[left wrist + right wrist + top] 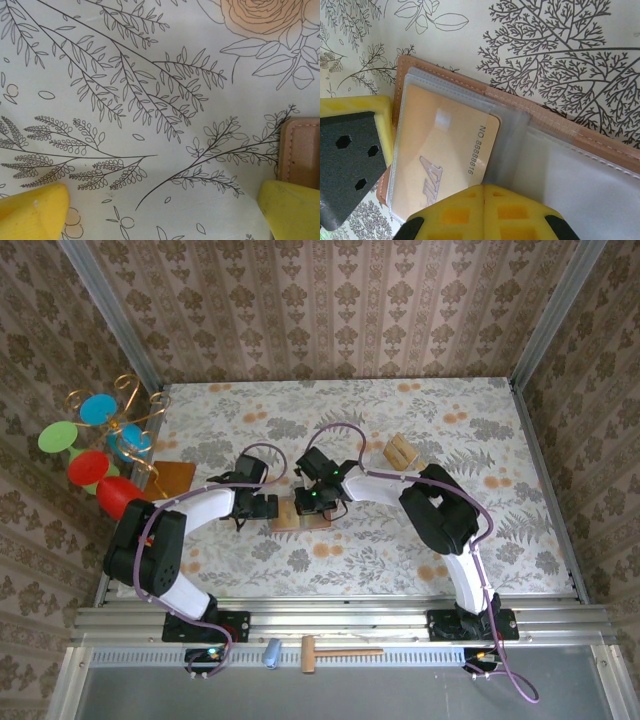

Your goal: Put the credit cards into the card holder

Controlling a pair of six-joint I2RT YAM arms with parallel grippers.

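Card holder (291, 520) on tabletop (400, 540) between both claws, lying open, clear sleeves (570, 180) up; long axis upper left to lower right in right wrist view. Credit card (445, 145) in left sleeve, long axis across holder's; print reads "NO 88888816". Spare credit cards (402, 450) stacked behind right arm. Right claw (484, 210) closed, tips over card's edge. Left claw (160, 215) wide open, empty, one finger (292, 210) just beside holder

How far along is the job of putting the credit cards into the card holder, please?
Partly done: the card holder lies open with one card in a clear sleeve. In hand: the shut right hand is over that card's edge; the open left hand sits beside the holder. Left: the pile of cards on the table.
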